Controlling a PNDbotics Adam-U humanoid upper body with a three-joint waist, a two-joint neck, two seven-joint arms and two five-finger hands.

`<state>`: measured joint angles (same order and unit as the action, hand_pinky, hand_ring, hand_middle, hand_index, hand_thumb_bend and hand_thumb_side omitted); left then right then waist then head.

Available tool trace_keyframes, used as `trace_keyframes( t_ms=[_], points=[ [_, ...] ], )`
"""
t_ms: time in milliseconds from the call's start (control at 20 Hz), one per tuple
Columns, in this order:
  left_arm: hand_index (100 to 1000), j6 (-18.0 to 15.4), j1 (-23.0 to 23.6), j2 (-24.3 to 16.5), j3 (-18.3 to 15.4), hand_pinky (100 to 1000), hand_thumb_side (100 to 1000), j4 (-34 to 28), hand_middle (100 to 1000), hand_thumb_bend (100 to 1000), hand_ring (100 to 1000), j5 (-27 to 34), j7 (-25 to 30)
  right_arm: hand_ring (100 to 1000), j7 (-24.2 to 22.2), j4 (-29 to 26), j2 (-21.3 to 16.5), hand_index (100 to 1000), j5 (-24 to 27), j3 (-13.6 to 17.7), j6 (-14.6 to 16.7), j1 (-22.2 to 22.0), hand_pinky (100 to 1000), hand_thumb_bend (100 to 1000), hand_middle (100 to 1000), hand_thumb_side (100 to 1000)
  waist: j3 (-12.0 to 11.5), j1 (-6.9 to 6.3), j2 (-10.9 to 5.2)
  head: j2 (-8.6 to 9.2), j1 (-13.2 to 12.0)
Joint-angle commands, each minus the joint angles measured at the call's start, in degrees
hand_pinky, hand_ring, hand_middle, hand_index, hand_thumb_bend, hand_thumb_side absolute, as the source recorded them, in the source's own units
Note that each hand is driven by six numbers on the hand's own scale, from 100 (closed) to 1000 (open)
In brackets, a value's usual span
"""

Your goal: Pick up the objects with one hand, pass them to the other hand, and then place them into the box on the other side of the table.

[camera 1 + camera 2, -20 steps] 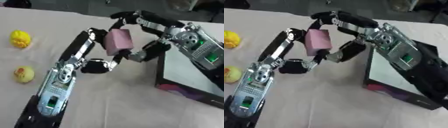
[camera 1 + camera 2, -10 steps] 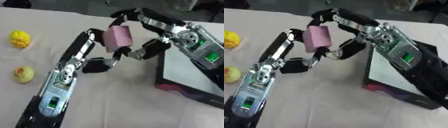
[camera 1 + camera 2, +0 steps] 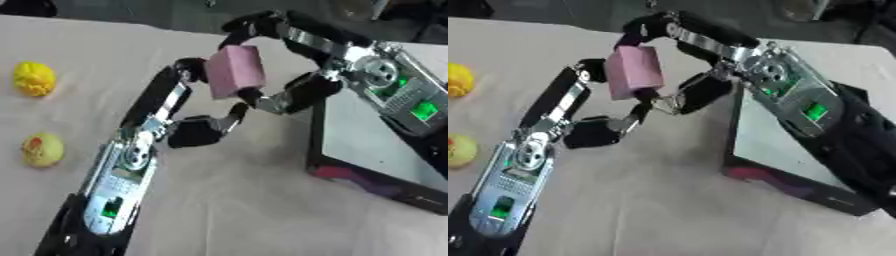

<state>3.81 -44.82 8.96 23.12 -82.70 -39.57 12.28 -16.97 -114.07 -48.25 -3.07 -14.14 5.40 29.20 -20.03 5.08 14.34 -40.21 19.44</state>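
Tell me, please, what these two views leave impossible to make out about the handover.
- Pink block: far face hidden by the right hand in both views.
- Left hand: contact with the block is blurred.
- Box: cut off by the right edge in the left eye view.
- Two yellow objects: too blurred to identify.

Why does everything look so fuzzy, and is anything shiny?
In the left eye view the whole picture is soft, and the pink block between the left hand and right hand has smeared edges; in the right eye view the box floor shows pale glare, and the two yellow things at the left edge are blurry blobs.
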Motion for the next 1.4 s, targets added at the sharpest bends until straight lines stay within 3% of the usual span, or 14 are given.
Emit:
trace_keyframes(
  t_ms=[50, 100, 650, 1000, 1400],
  points=[
    [765, 0.1, -0.4, -0.2, -0.6, 825, 377, -0.4, 621, 380, 731, -0.8, 0.0, 940, 1.1, -0.5, -2.6, 641, 0.8, 1.6, 0.5, 0.1, 885, 100, 552, 141, 0.4, 0.34, -0.56, -0.27, 0.4],
    [764, 0.1, -0.3, -0.3, -0.7, 825, 374, -0.4, 620, 377, 730, -0.9, -0.1, 938, 1.5, -0.5, -3.0, 640, 1.0, 1.8, 0.6, -0.2, 884, 106, 548, 100, 0.6, 0.28, -0.7, -0.38, 0.5],
    [759, 0.7, 1.4, -2.2, -1.9, 822, 358, 0.1, 614, 363, 728, -1.1, -2.1, 921, 6.3, -0.5, -7.2, 634, 2.3, 5.0, 0.9, -4.3, 879, 130, 540, 100, 3.4, -0.57, -2.58, -1.78, 0.8],
    [758, 1.0, 3.1, -4.6, -2.6, 822, 352, 0.9, 613, 359, 727, -1.3, -3.5, 899, 9.9, -0.5, -8.9, 624, 0.1, 7.5, 0.9, -10.4, 871, 180, 527, 100, 6.5, -0.57, -4.39, -2.67, -0.7],
    [759, 1.3, 4.3, -6.0, -3.3, 823, 355, 1.2, 615, 364, 729, -1.2, -4.7, 892, 13.7, -0.5, -9.9, 618, -3.4, 9.9, -2.7, -15.9, 865, 207, 521, 100, 8.6, -1.14, -5.13, -3.33, 0.6]
  ],
)
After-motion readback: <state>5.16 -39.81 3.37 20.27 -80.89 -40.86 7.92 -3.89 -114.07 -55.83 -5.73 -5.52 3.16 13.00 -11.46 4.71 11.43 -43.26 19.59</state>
